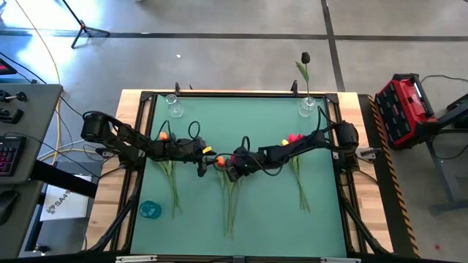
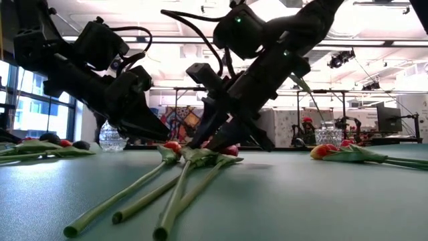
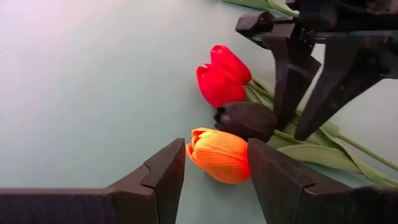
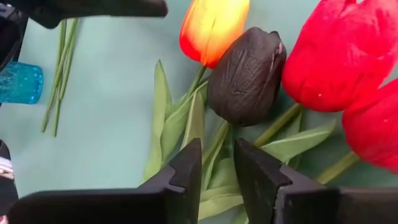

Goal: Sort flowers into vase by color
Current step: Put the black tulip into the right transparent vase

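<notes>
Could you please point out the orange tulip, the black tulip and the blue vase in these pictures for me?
orange tulip (image 3: 219,155), left wrist view, on the middle of its head.
black tulip (image 4: 247,74), right wrist view, on the middle of its head.
blue vase (image 1: 149,210), high view, on its rim.

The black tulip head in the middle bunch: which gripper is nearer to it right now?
Right. The right gripper straddles the stem just below the black tulip head; the left gripper brackets the orange tulip head beside it.
</notes>
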### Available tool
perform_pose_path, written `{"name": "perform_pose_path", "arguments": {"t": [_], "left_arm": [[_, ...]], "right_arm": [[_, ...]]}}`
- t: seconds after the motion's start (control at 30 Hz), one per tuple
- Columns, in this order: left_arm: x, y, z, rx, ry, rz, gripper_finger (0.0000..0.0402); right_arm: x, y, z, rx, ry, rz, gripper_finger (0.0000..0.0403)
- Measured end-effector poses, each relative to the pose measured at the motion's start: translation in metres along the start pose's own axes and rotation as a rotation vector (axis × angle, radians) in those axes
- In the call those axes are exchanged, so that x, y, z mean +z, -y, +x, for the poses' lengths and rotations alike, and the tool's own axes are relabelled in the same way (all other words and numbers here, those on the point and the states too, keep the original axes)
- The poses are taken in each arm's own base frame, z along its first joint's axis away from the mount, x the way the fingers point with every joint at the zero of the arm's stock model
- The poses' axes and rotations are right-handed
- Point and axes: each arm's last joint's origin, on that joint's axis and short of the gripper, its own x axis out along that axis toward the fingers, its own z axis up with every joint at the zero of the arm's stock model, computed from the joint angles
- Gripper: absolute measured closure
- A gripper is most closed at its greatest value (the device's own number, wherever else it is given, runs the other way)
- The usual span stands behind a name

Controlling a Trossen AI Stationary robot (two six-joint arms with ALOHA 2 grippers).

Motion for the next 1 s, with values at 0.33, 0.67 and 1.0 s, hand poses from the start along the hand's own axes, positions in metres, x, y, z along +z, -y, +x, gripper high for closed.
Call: {"name": "perform_pose_path", "arguments": {"t": [0.33,0.67,1.0], "left_arm": [[0.0003,-0.0002,0.0000,0.009,0.005,0.000,0.0238],[0.0008,-0.0001,0.0000,0.008,0.012,-0.001,0.0238],[0.0007,-0.0001,0.0000,0.010,0.011,0.002,0.0238]], "right_arm": [[0.0001,0.0014,0.0000,-0.021,0.012,-0.011,0.0319],[0.0027,-0.0028,0.0003,0.037,0.016,0.035,0.0296],[0.0048,0.0017,0.0078,0.042,0.004,0.070,0.0296]]}}
